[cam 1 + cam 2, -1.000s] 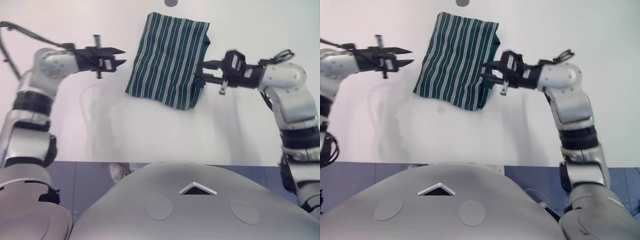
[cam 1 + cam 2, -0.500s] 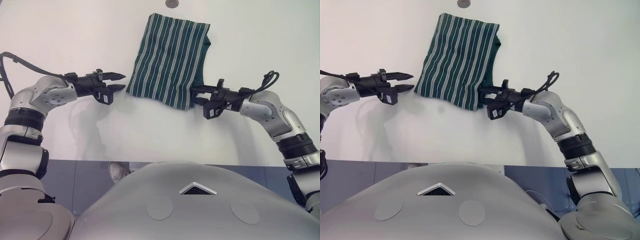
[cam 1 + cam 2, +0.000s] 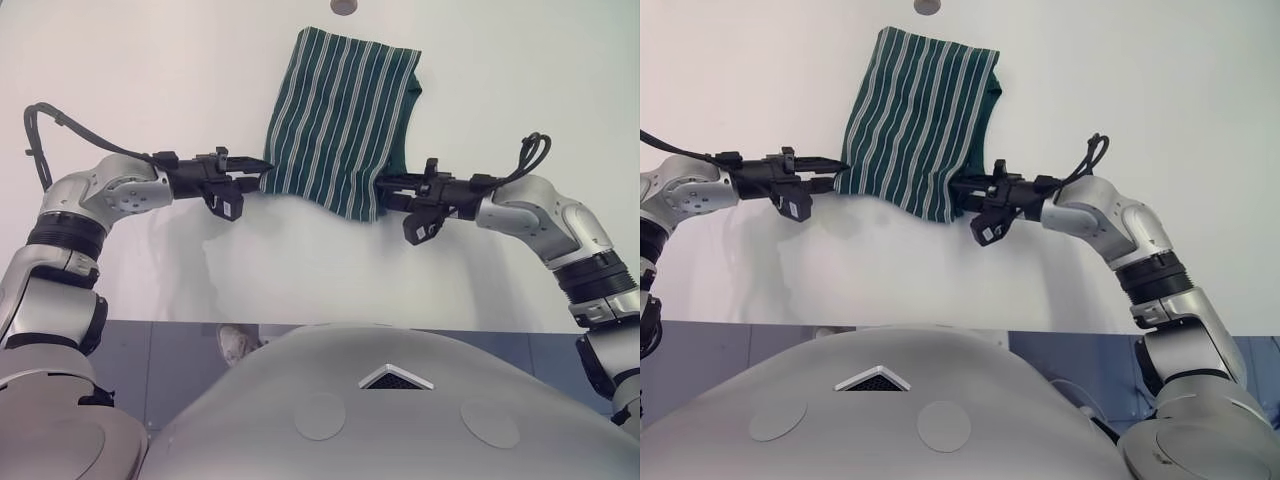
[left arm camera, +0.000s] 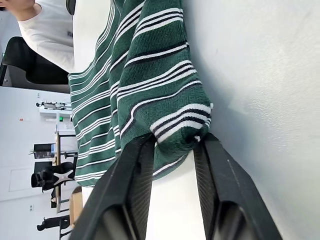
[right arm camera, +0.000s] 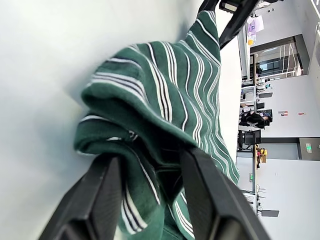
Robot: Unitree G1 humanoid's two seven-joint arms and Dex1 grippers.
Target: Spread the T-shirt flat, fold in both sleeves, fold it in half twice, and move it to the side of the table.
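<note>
The T-shirt (image 3: 340, 110), dark green with white stripes, lies folded into a rectangle at the far middle of the white table (image 3: 300, 270). My left gripper (image 3: 262, 170) is at its near left corner. In the left wrist view the fingers (image 4: 140, 170) press on both sides of the bunched corner (image 4: 175, 125). My right gripper (image 3: 383, 190) is at the near right corner, and in the right wrist view its fingers (image 5: 200, 185) clamp the thick folded layers (image 5: 150, 100). Both arms lie low over the tabletop.
A small round grey mark (image 3: 343, 6) sits on the table just beyond the shirt. White tabletop stretches to the left and right of the shirt. The table's front edge (image 3: 150, 322) runs across below both arms.
Both arms have come down to the table. The left gripper slid right to the shirt's near left corner and closed on it. The right gripper moved from the right edge to the near right corner.
</note>
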